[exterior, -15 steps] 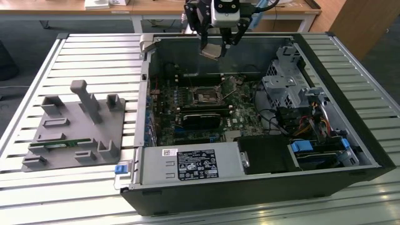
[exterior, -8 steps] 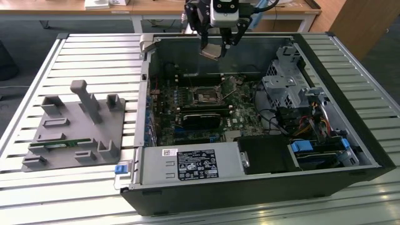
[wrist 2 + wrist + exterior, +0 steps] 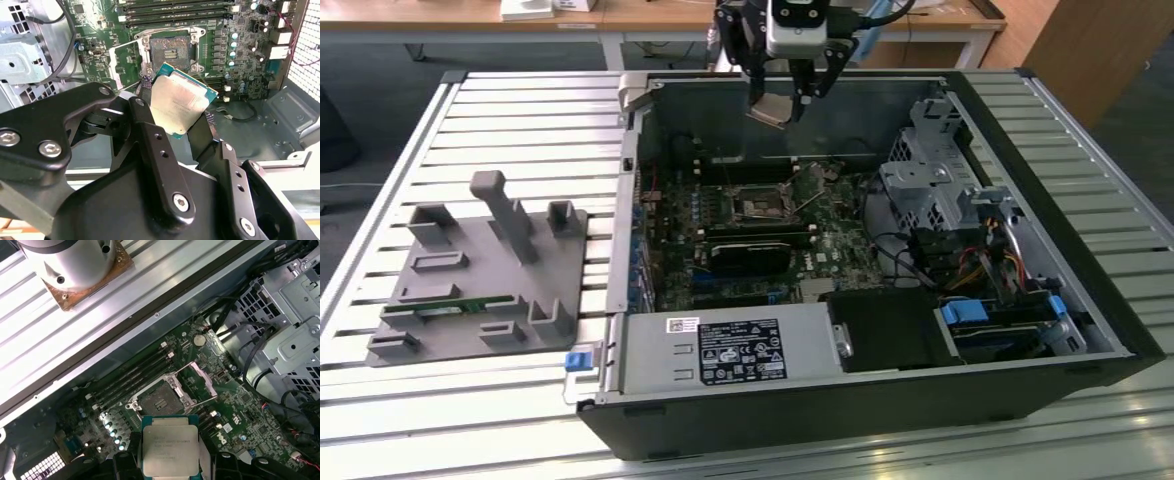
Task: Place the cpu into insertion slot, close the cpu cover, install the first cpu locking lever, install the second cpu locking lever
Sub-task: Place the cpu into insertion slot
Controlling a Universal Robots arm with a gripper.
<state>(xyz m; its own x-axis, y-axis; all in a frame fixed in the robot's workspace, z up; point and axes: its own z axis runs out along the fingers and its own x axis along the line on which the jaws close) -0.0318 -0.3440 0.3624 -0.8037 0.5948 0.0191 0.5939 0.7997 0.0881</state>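
The jaws are clamped on the cpu (image 3: 180,102), gripping it by two opposite edges, with its silver-grey metal top and green rim facing the camera in both wrist views (image 3: 170,447). In the exterior view the cpu (image 3: 771,108) hangs tilted in the air, well apart from the insertion slot (image 3: 761,205) and higher than it. The insertion slot (image 3: 169,50) lies uncovered, its dark square contact field bare inside the shiny rim. The cpu cover (image 3: 125,60) is swung open and stands just beside the insertion slot (image 3: 160,402), joined to one edge of it (image 3: 202,385). Long black memory slots (image 3: 132,377) run near the insertion slot on the green motherboard (image 3: 841,255). Around the insertion slot stands the open computer case (image 3: 854,410), on a slatted metal tabletop (image 3: 520,110). A grey fixture (image 3: 480,275) sits outside the case, well apart from the insertion slot, towards the exterior view's left.
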